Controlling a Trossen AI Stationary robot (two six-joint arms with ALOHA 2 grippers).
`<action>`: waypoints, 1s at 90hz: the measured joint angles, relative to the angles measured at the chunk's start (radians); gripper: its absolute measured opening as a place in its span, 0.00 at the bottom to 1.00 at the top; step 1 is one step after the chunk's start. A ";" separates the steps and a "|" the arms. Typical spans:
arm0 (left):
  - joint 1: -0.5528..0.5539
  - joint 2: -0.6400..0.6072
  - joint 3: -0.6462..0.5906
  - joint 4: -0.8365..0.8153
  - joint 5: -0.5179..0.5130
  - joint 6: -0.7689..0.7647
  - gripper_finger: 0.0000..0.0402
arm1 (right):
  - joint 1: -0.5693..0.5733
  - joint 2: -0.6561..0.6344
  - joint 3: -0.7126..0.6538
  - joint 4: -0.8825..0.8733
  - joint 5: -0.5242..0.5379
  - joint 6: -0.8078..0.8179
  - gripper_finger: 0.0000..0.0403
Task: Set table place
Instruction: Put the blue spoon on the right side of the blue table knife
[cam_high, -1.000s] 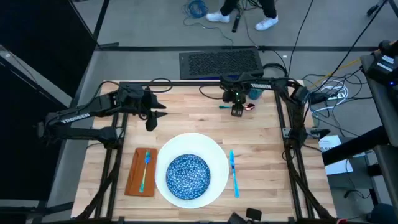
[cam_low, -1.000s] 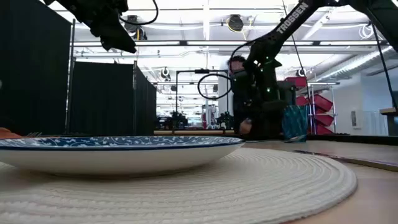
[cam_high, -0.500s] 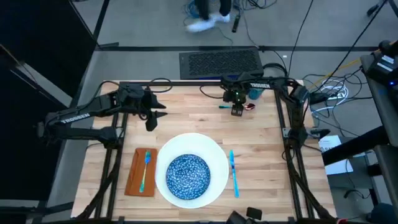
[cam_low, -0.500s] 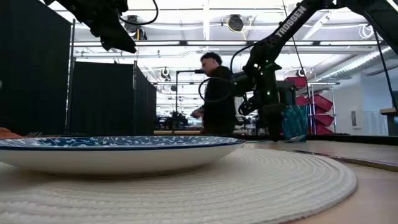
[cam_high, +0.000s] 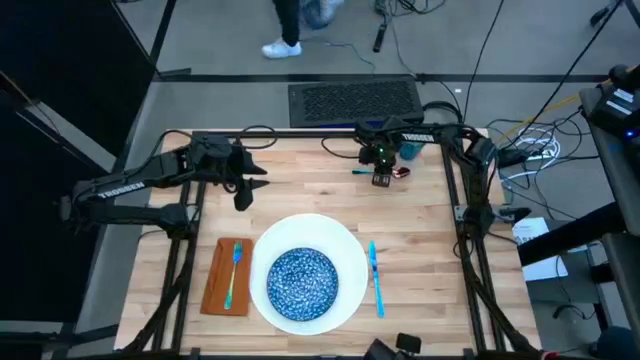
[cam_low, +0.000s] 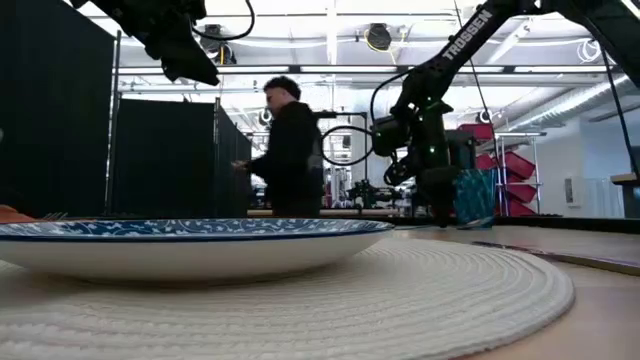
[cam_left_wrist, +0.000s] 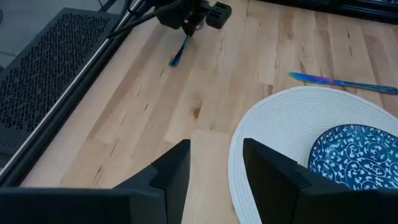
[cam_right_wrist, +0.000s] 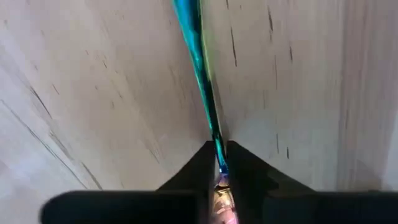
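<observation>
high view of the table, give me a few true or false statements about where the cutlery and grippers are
1. The fork lies on the orange napkin. True.
2. The blue speckled plate sits on the bare table, beside the white placemat. False: it sits centered on the placemat.
3. The right gripper is shut on a piece of teal cutlery at the table's far edge. True.
4. The left gripper holds the knife. False: it is open and empty; the knife lies right of the plate.
5. The teal cup stands on the napkin. False: it stands near the far edge, by the right gripper.

One plate (cam_high: 340, 247), one placemat, one napkin (cam_high: 215, 280), three cutlery pieces (cam_high: 376, 280).
</observation>
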 joint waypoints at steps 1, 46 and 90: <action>0.000 0.000 0.000 0.000 0.000 0.000 0.33 | 0.000 0.000 0.000 0.000 0.000 0.000 0.02; 0.000 0.000 0.000 -0.032 0.000 0.000 0.33 | 0.004 0.010 0.000 0.002 -0.078 0.037 0.12; 0.000 0.000 0.000 -0.035 0.000 0.004 0.33 | 0.025 0.032 0.046 -0.144 -0.057 0.026 0.00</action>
